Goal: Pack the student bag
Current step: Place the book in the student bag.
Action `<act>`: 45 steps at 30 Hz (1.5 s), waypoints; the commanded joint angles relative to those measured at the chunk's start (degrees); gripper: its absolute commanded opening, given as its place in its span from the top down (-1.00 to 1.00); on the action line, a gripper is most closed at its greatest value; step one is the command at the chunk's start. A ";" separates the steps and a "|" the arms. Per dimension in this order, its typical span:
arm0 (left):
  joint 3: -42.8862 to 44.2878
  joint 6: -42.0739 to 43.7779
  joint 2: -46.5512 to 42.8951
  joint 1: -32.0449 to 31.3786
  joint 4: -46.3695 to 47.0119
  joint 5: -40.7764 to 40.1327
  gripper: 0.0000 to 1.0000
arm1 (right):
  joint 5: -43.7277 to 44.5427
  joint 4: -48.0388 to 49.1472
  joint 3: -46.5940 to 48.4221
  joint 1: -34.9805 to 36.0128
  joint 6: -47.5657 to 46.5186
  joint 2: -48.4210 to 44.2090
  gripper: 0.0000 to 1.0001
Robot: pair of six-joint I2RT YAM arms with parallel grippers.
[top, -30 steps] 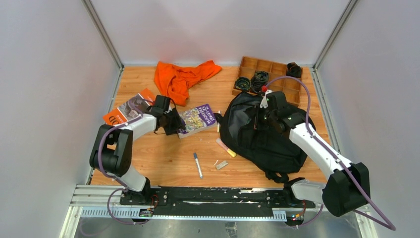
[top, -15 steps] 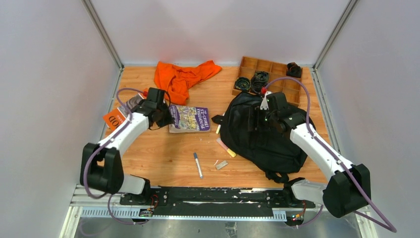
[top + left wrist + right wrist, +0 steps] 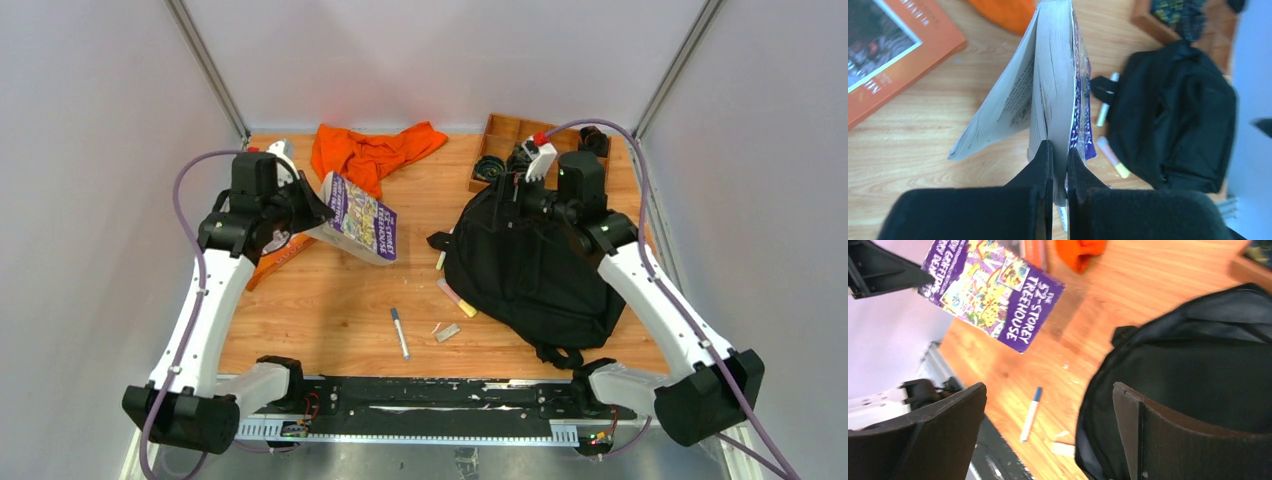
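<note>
– one bag to pack; where does it lie?
– the student bag (image 3: 530, 275), a large black soft fabric backpack, lies flat on the right half of the light wooden table (image 3: 330, 300); its shoulder straps point toward the near edge.
– and the arm on that side?
– the right gripper (image 3: 1048, 387) hangs over the bag's far end; its jaws are spread wide with nothing between them; whether a finger touches the fabric i cannot tell.
– what sits closest to the bag?
– a pink and yellow highlighter (image 3: 455, 298) lies at its left edge; a little further left are a white pen with a blue cap (image 3: 399, 332) and a small flat grey piece (image 3: 448, 332); just behind the bag stands a wooden compartment tray (image 3: 505, 127) with dark coiled items in some compartments.
– and the far left?
– the left gripper (image 3: 1058, 150) is clamped tight on the edge of a purple paperback book (image 3: 360, 218); its cover reads "the 52-storey treehouse"; the book hangs tilted above the table, well apart from the bag, with some pages fanning loose; under that arm an orange-covered book (image 3: 883, 55) lies flat on the wood; a crumpled orange cloth (image 3: 370, 155) sits by the back edge.
</note>
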 commanded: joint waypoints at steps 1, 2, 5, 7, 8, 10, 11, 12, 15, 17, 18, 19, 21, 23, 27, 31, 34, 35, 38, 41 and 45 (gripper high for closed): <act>6.86 -0.09 -3.75 0.82 1.31 12.27 1.00 | -18.12 23.11 -6.54 0.45 14.26 3.55 -1.00; 7.31 -0.83 -3.93 0.86 1.67 14.08 1.00 | -20.69 28.62 -7.86 0.37 18.26 4.70 -1.00; 8.57 -2.92 -4.55 0.87 3.22 18.49 1.00 | -26.09 44.23 -10.75 0.50 29.27 8.89 -1.00; 9.39 -4.41 -5.12 0.87 4.36 20.14 1.00 | -27.89 52.50 -11.88 0.60 34.89 10.84 -1.00; 9.68 -5.30 -5.34 0.87 5.02 21.02 1.00 | -28.11 54.37 -12.28 0.66 35.95 11.40 -1.00; 10.28 -7.22 -5.65 0.87 6.78 23.42 1.00 | -28.23 55.43 -12.63 0.76 36.51 12.13 -1.00; 10.08 -8.49 -5.89 0.95 8.18 24.87 1.00 | -28.42 55.35 -12.65 0.72 36.49 12.46 -1.00; 9.26 -10.54 -6.29 0.91 11.98 27.01 1.00 | -28.61 55.37 -12.70 0.76 36.48 12.77 -1.00; 5.20 -17.73 -7.10 1.00 22.80 33.88 1.00 | -28.83 58.27 -14.04 0.71 37.66 13.70 -1.00; 4.04 -20.03 -6.98 1.01 26.26 36.50 1.00 | -28.59 61.25 -15.06 0.76 38.64 14.32 -1.00; 3.98 -20.49 -6.82 0.98 27.04 37.19 1.00 | -28.46 61.78 -15.11 0.76 38.67 14.64 -1.00; 3.98 -20.91 -6.80 1.03 27.70 37.84 1.00 | -28.52 60.76 -14.67 0.69 38.04 15.02 -1.00; 4.25 -21.23 -7.04 1.04 28.42 38.64 1.00 | -28.18 58.01 -13.75 0.58 35.88 15.36 -1.00; 4.94 -21.32 -7.17 0.97 28.50 39.17 1.00 | -28.57 56.89 -12.87 0.50 34.22 15.62 -1.00; 5.88 -21.59 -7.27 0.96 28.82 40.34 1.00 | -32.84 58.78 -10.53 0.52 33.58 17.62 -1.00; 6.74 -20.84 -7.42 1.02 27.90 40.94 1.00 | -40.95 67.67 -8.55 0.82 38.89 20.64 -1.00; 6.57 -20.88 -7.48 0.99 27.98 41.13 1.00 | -45.91 84.27 -7.62 1.86 49.66 24.04 -1.00; 6.46 -20.90 -7.41 1.03 27.97 41.09 1.00 | -46.39 90.42 -7.51 2.35 54.13 25.33 -0.98; 6.27 -20.71 -7.13 1.00 27.75 40.78 1.00 | -46.86 105.93 -6.45 3.29 66.50 28.94 -0.73; 6.11 -20.43 -6.78 1.00 27.56 40.63 1.00 | -46.52 110.33 -6.23 3.48 71.30 30.86 -0.10; 6.49 -18.47 -6.46 1.04 25.76 39.84 1.00 | -46.39 110.07 -7.27 3.58 71.17 29.86 0.94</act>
